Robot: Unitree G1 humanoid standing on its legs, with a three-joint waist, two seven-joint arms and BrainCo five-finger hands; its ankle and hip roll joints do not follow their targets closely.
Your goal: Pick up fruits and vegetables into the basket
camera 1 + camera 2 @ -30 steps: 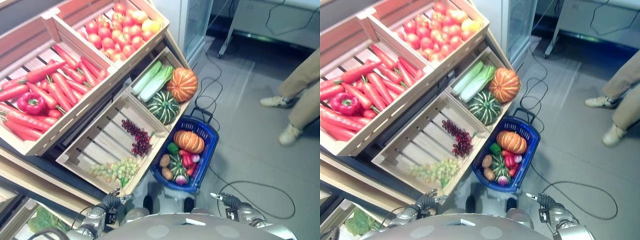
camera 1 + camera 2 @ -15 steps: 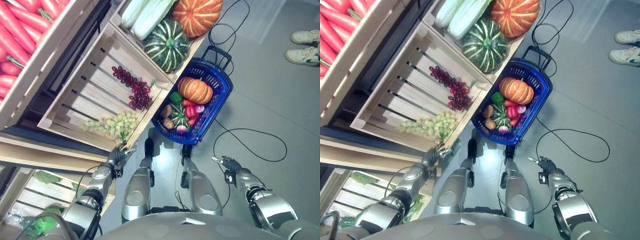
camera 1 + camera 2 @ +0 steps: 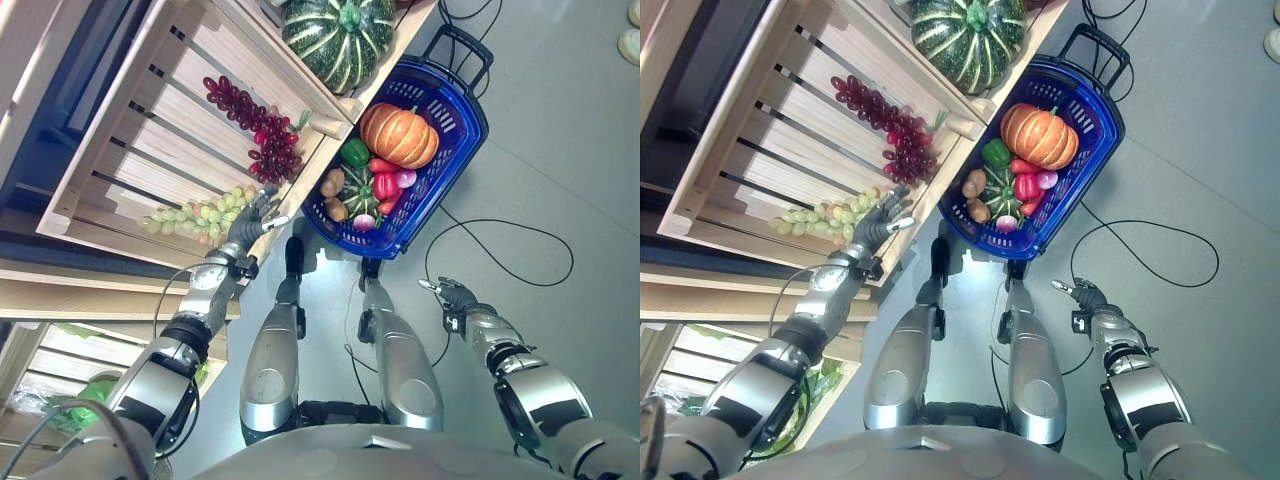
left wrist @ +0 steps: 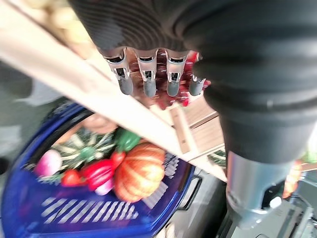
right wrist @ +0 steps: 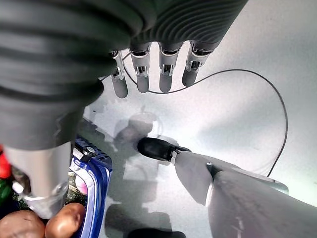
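Here the left hand [image 3: 249, 222] reaches up to the front lip of a slatted wooden crate [image 3: 120, 150], its fingers [image 4: 144, 79] relaxed and fairly straight, holding nothing. Its fingertips lie just beside a bunch of green grapes [image 3: 195, 214] at the crate's near edge; contact cannot be told. Further up the same crate lies a bunch of red grapes [image 3: 262, 135]. In the next crate up the stand sits a dark green striped squash [image 3: 338, 37].

To the right, on the grey floor [image 3: 560, 150], stands a blue plastic basket [image 3: 455, 135] with a black handle [image 3: 466, 42] at its far end, touching or just beside the crate's corner. Inside it are an orange pumpkin [image 3: 400, 136], a green pepper [image 3: 354, 152], a red pepper [image 3: 385, 187], a small striped squash [image 3: 358, 203], two brown potatoes [image 3: 333, 183] and a pink-white radish [image 3: 364, 222], all packed close together.

Farther right, the right hand [image 3: 444, 294] hangs low over the bare floor, well apart from the basket, its fingers [image 5: 165, 74] loosely extended and empty.
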